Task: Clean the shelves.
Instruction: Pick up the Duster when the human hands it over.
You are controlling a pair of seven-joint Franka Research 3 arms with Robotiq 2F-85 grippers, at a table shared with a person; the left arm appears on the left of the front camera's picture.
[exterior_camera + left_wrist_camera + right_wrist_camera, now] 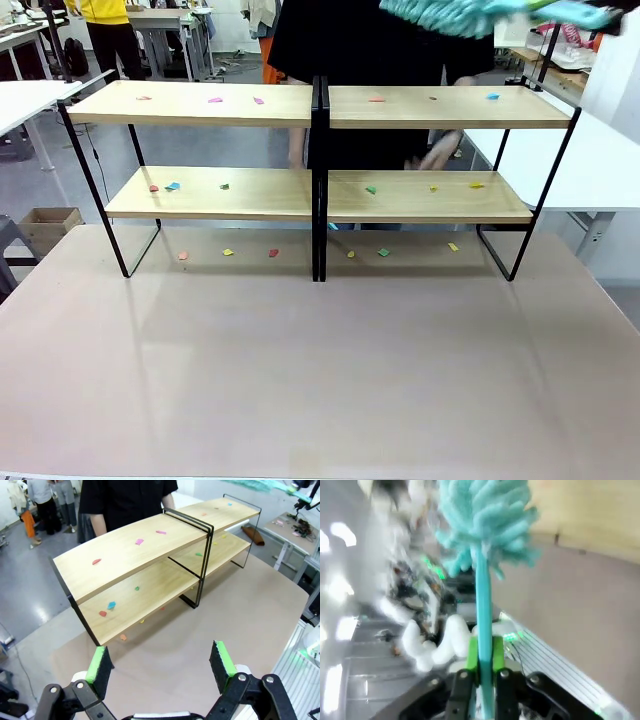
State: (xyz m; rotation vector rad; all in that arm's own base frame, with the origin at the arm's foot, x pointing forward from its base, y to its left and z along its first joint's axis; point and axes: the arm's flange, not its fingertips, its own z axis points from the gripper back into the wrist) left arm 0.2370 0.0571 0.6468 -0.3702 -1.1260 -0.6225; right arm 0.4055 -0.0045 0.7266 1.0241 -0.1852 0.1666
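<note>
Right claw (484, 656): pressed together, pinching the thin teal handle of a duster (485, 525); fluffy teal head sticks out past the fingertips. Wrist picture is motion-blurred. From the front the duster (450, 14) is in the air above the top right board, touching nothing.

Left claw (160, 652): spread wide, nothing between the green pads, hanging over the near part of the surface (320, 380) and aimed at the shelves (135, 550).

Shelves (200, 105): 2 racks joined in the middle, 2 tiers each, so 4 light wood boards on thin black frames. They stand along the far edge of the surface and run nearly from its left edge to its right edge.

Paper scraps (215, 100), small and coloured (pink, red, orange, green, yellow, blue):
- top left board: 3
- top right board: 3
- lower left board: 3
- lower right board: 3
- on the surface under the shelves: at least 6; one more is too small to be sure of

1 person in a dark top stands behind the shelves at the far edge, one hand (437, 152) visible between the right rack's tiers.
</note>
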